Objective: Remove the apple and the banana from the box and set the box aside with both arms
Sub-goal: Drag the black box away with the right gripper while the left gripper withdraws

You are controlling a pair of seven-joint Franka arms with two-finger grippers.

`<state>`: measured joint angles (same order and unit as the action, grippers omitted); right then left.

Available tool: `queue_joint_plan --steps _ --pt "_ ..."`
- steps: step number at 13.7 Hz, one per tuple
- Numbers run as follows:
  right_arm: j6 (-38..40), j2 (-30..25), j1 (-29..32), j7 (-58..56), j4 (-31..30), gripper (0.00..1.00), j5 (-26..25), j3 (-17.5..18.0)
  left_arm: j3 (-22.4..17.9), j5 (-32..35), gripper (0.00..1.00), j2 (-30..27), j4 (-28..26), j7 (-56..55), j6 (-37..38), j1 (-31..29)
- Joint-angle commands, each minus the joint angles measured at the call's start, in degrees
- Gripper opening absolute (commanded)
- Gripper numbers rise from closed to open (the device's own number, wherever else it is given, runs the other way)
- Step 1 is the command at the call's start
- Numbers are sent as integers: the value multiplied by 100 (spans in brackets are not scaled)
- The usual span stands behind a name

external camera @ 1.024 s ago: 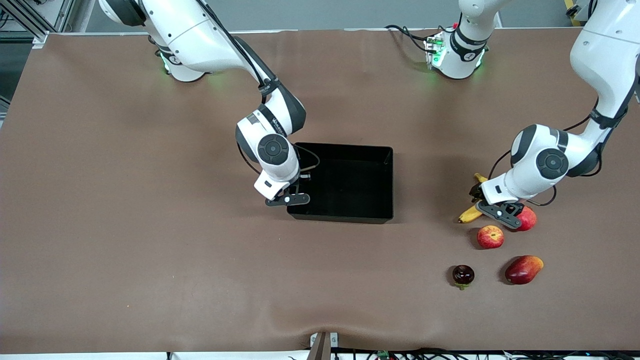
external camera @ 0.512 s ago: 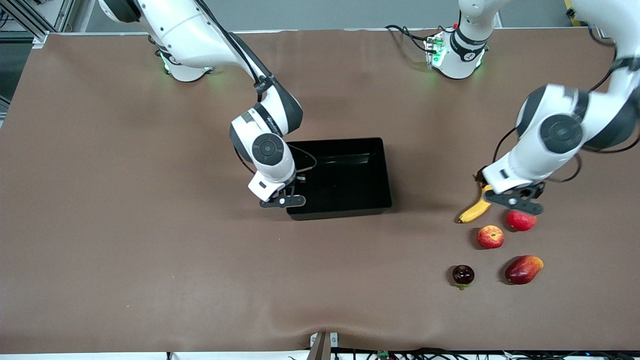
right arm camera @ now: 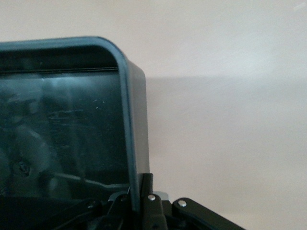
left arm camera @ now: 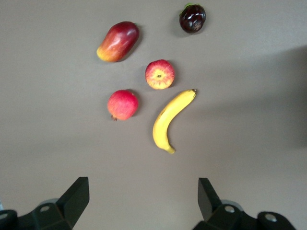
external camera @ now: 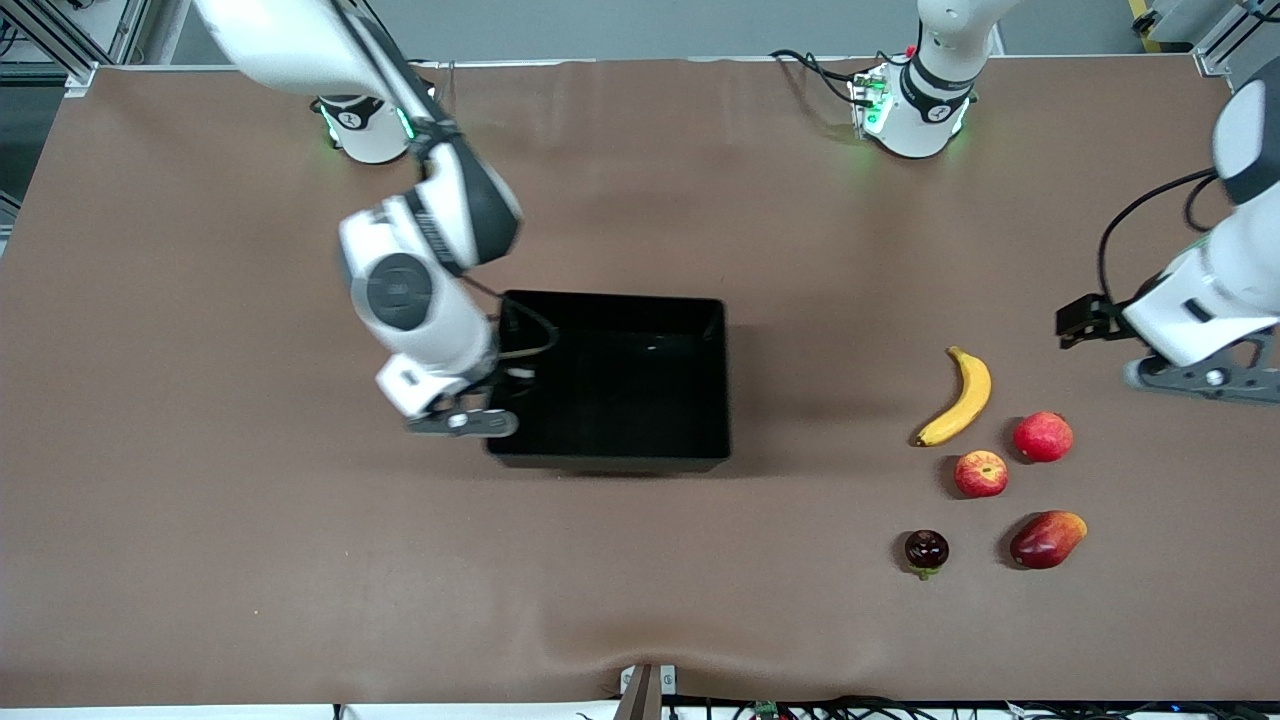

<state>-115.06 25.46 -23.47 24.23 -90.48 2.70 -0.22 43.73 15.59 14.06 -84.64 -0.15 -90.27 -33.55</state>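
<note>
The black box (external camera: 612,299) hangs in the air over mid-table. My right gripper (external camera: 478,416) is shut on the box wall at the right arm's end; in the right wrist view the wall (right arm camera: 126,100) runs between its fingers (right arm camera: 140,192). The yellow banana (external camera: 960,398) lies toward the left arm's end, with the streaked red apple (external camera: 980,473) nearer the front camera. My left gripper (external camera: 1200,378) is open and empty, raised over bare table beside the fruits. The left wrist view shows its open gripper (left arm camera: 142,194) with the banana (left arm camera: 170,120) and apple (left arm camera: 159,74) below.
A plain red round fruit (external camera: 1042,436) lies beside the banana. A red-yellow mango (external camera: 1047,539) and a dark round fruit (external camera: 926,551) lie nearer the front camera. The table is covered with a brown cloth.
My right gripper has lifted the box and carried it toward the right arm's end. My left gripper has risen from the banana and moved toward the left arm's end, empty.
</note>
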Motion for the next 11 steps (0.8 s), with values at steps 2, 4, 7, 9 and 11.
queue_joint_plan --steps 2,4,7,9,11 --pt "194 -349 1456 -1399 -101 0 73 145 12 -590 100 -139 403 -151 579 -282" --pt "185 -296 2151 -2278 -92 0 82 137 12 -899 100 -394 422 -213 641 -537" --pt "124 -148 3047 -3308 -101 0 73 128 4 -1181 100 -667 422 -222 730 -661" --pt "-7 98 3567 -3984 -92 0 73 128 -179 -1208 100 -921 387 -300 730 -566" --pt "-262 379 3980 -4513 -101 0 82 136 -1404 -1435 100 -1072 264 -537 730 659"
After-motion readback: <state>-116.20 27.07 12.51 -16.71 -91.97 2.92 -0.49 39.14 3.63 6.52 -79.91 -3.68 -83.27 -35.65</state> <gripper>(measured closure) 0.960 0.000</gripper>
